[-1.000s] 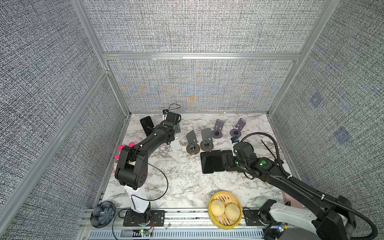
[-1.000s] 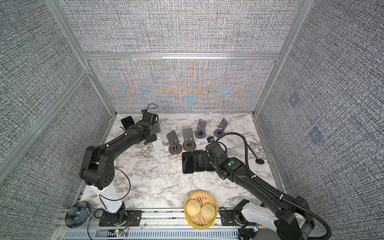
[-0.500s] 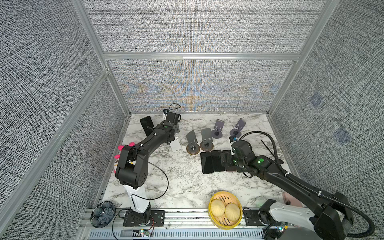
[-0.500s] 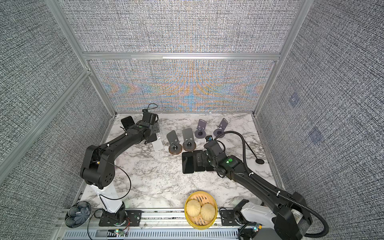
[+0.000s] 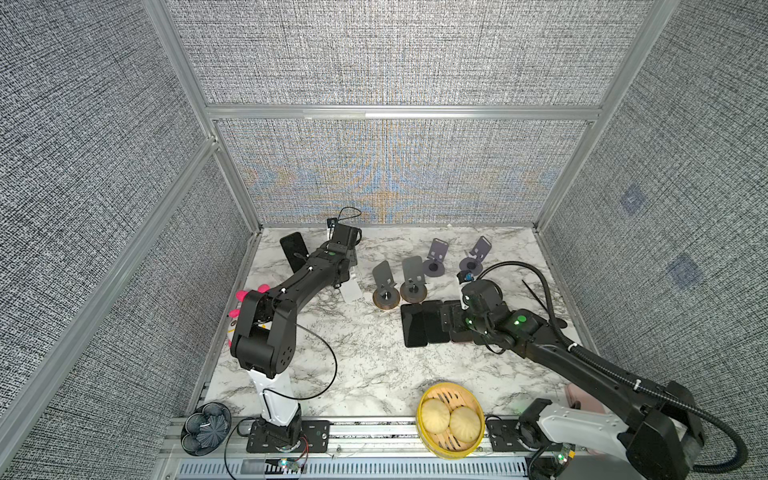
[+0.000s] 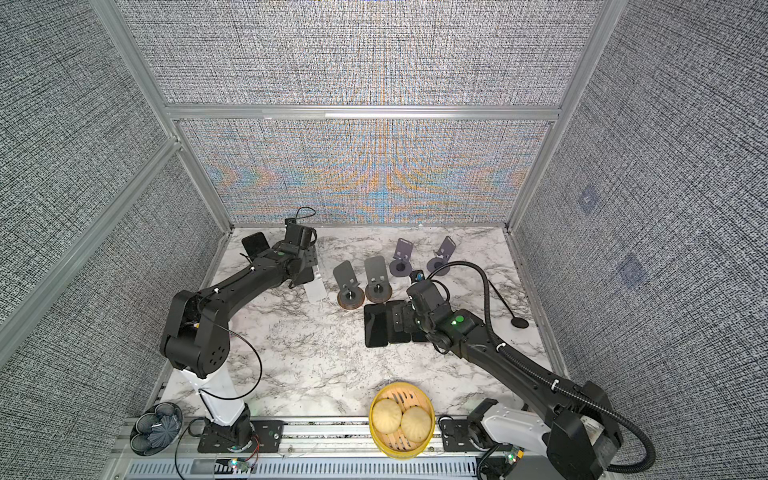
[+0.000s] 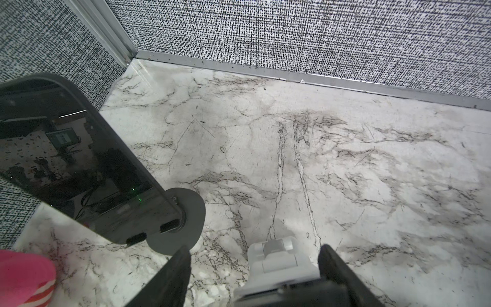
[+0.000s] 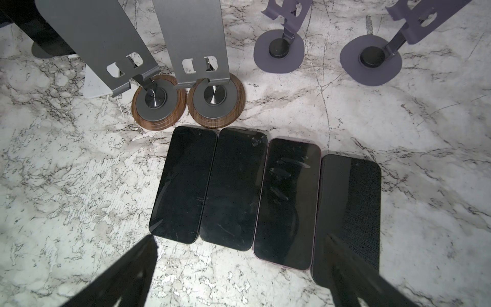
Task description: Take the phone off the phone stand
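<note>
A black phone [image 7: 74, 159] leans on a phone stand with a grey round base [image 7: 186, 220] in the back left corner; both top views show the phone [image 5: 294, 251] [image 6: 254, 245]. My left gripper [image 7: 255, 249] is low over the table just beside that stand. Its jaws are closed on another black phone, on a white folded stand [image 7: 276, 263]. In both top views the left gripper [image 5: 349, 268] [image 6: 311, 266] is to the right of the phone in the corner. My right gripper [image 8: 240, 239] [image 5: 451, 320] hangs open above several phones lying flat.
Several black phones [image 8: 183, 183] [image 5: 413, 326] lie side by side mid-table. Behind them stand two grey stands on wooden bases [image 5: 386, 286] and two purple stands [image 5: 434, 259]. A bamboo steamer with buns [image 5: 451, 419] sits at the front. A pink toy [image 5: 245, 297] lies by the left wall.
The left gripper's jaws have narrowed around the phone on the white stand. The right gripper has drifted slightly back and left over the flat phones.
</note>
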Controlling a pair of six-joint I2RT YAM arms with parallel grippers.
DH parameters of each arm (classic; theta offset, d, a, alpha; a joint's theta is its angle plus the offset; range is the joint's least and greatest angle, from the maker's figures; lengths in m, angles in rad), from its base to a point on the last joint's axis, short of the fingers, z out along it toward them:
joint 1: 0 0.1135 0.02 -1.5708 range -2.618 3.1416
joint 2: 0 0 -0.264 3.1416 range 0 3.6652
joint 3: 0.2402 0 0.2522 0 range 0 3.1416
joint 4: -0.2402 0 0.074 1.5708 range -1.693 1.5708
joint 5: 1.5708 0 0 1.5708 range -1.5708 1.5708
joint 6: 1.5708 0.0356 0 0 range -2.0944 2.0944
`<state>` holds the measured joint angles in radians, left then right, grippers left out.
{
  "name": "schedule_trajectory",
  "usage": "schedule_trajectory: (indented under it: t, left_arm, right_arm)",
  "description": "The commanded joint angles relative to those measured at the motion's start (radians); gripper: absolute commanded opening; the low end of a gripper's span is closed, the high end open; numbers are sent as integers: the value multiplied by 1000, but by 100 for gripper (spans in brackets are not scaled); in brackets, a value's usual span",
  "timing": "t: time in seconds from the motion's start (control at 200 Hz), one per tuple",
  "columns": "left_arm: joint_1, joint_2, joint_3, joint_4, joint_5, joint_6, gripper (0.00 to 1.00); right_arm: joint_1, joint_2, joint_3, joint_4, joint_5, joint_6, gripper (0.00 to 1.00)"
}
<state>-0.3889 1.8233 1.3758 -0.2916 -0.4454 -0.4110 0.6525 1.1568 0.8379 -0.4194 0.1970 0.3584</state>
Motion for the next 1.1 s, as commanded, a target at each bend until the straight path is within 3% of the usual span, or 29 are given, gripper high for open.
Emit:
schedule_trajectory:
  t: [0.0, 0.305, 0.5, 0.71, 0.985, 1.09]
  left_arm:
    - [1, -18, 2, -5, -13, 12, 70]
    - [1, -63, 39, -95, 17, -7, 66]
    - [1, -87, 83, -189, 102, -21, 63]
    - [1, -128, 101, -280, 203, -15, 61]
    - [2, -220, 101, -506, 225, -19, 54]
    - [1, -263, 79, -551, 294, -19, 52]
  right_arm:
    - [0, -5, 5, -3, -10, 7, 97]
    - [0, -21, 2, -6, -11, 10, 97]
    - [0, -34, 2, 12, -26, 12, 97]
    - [-2, -25, 14, 39, -120, -37, 97]
    - [-2, 22, 42, 29, -171, -63, 97]
    - [-2, 45, 54, 45, -223, -73, 97]
